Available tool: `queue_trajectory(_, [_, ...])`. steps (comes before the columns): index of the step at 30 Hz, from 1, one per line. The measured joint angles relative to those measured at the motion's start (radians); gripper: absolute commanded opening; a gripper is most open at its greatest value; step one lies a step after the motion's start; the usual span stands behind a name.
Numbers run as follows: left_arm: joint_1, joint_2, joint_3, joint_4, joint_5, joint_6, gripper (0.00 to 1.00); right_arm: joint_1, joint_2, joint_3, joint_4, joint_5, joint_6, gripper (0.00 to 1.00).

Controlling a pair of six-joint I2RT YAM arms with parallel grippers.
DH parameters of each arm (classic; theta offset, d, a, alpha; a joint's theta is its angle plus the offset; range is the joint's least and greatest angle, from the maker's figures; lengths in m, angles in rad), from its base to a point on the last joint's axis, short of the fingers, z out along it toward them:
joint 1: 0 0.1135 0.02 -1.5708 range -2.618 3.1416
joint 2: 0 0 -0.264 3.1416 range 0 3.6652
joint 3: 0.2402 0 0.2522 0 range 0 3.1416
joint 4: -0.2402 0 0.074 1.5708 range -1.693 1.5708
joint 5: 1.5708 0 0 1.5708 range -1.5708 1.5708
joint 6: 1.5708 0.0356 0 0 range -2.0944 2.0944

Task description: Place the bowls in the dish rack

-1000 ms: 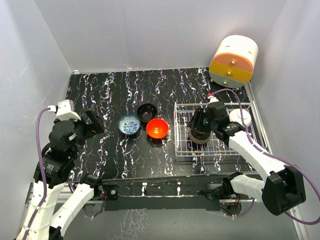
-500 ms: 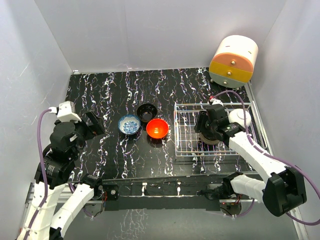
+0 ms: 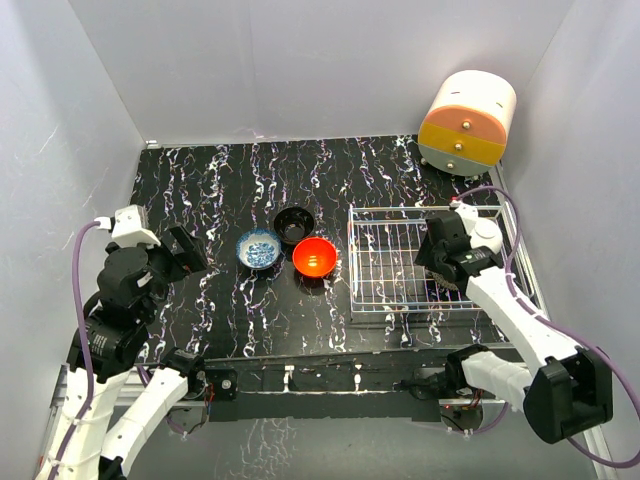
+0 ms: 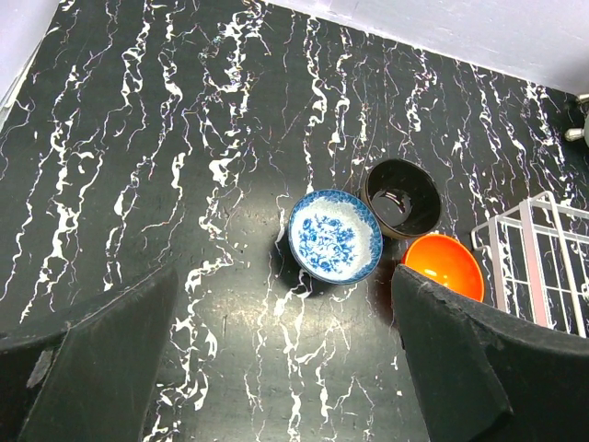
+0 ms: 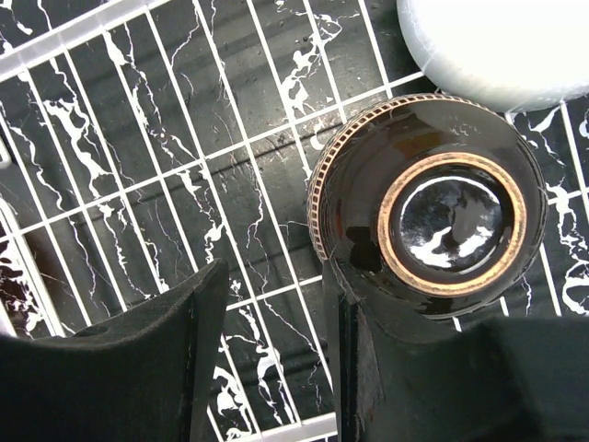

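Moved right, the brown bowl point(image 5: 442, 221) could be cracked if pushed into the white bowl point(image 5: 497, 46); the right gripper point(image 5: 273, 304)'s hold cannot be told.

The black white-veined marble tabletop point(image 3: 200, 190) carries, mid-frame, a blue-and-white patterned bowl point(image 3: 258, 248), a glossy black bowl point(image 3: 294, 224) and a red-orange bowl point(image 3: 314, 257). A silver wire dish rack point(image 3: 352, 262) stands at right, a round cream-and-orange drawer cabinet point(image 3: 467, 122) at upper right.

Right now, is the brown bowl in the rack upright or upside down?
Upside down: the brown bowl shows its gold foot ring and base on top, with its wide rim facing down toward the rack wires.
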Motion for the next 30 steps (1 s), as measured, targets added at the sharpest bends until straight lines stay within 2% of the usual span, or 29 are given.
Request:
queue_trajectory(9, [0.000, 0.000, 0.000, 0.000, 0.000, 0.002, 0.97, -0.006, -0.076, 0.008, 0.016, -0.069, 0.009, 0.48])
queue_trajectory(18, [0.000, 0.000, 0.000, 0.000, 0.000, -0.005, 0.97, -0.008, 0.084, 0.058, 0.105, -0.026, -0.014, 0.48])
queue_trajectory(30, [0.000, -0.006, 0.000, -0.008, 0.000, -0.005, 0.97, -0.095, 0.157, 0.041, 0.193, 0.026, -0.029, 0.46])
